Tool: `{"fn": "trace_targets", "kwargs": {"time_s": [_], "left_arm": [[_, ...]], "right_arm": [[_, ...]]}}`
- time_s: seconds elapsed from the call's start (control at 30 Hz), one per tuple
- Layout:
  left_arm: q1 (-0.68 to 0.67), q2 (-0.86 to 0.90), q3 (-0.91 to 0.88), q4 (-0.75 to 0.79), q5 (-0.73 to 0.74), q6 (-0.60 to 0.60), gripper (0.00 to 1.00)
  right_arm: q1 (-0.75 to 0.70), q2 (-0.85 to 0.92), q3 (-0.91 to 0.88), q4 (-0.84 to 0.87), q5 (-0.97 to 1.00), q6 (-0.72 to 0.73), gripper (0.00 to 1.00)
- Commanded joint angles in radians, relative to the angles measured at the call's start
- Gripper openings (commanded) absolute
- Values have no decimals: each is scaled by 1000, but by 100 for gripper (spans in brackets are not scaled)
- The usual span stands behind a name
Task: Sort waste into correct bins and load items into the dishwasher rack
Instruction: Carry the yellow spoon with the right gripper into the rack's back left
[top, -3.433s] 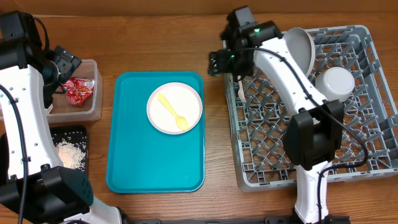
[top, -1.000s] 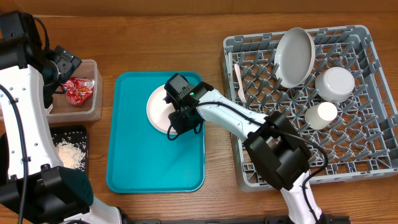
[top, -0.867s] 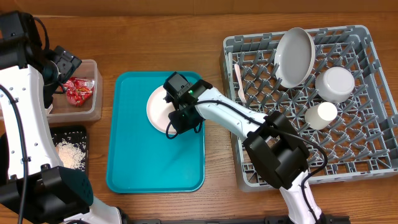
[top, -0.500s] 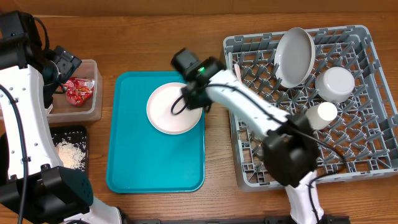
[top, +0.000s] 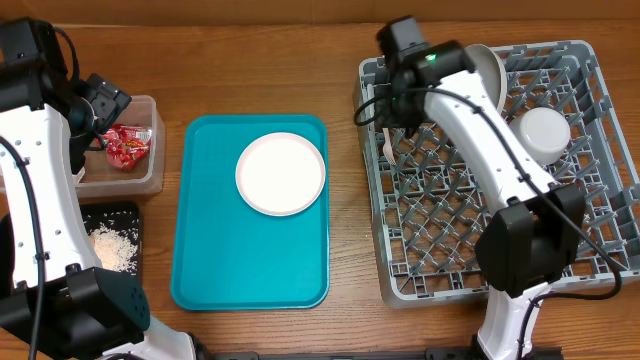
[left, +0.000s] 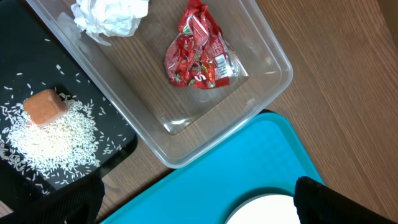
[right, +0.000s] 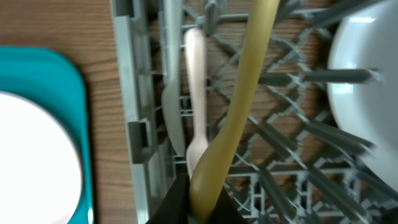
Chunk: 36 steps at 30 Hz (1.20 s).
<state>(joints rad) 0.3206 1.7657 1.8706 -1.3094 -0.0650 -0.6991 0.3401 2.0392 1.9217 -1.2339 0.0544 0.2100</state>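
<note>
Clamped on the yellow spoon (right: 239, 106), the right end effector (top: 391, 108) had carried it from plate (top: 281, 173) to dishwasher rack (top: 440, 220) for loading; the left end effector (left: 196, 186) stayed apart.

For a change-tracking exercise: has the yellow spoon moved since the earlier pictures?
Yes. The yellow spoon went right, off the plate, to the dishwasher rack, held in the right gripper.

My left arm (top: 40, 200) rises along its side, left gripper (top: 98, 108) spread wide, while my right arm (top: 480, 120) stretches forward, right gripper (right: 198, 208) clamped on the yellow spoon (right: 242, 99).
</note>
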Motion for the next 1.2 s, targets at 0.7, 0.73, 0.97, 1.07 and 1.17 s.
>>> {"fn": "trace_targets", "kwargs": {"time_s": [0.7,0.73,0.97,1.07,1.17], "left_arm": [[0,0,-2,2,-13,4,100],[0,0,-2,2,-13,4,100],[0,0,-2,2,-13,4,100],[0,0,-2,2,-13,4,100],[0,0,-2,2,-13,4,100]], "right_arm": [[-53,-13,-150,124,-243,-206,88],[-53,-13,-150,124,-246,-193,100],[-48,-29,-74,44,-393,-97,100],[-33,-72,-54,39,-393,-31,100],[-1,-125,-54,32,-407,87,100]]}}
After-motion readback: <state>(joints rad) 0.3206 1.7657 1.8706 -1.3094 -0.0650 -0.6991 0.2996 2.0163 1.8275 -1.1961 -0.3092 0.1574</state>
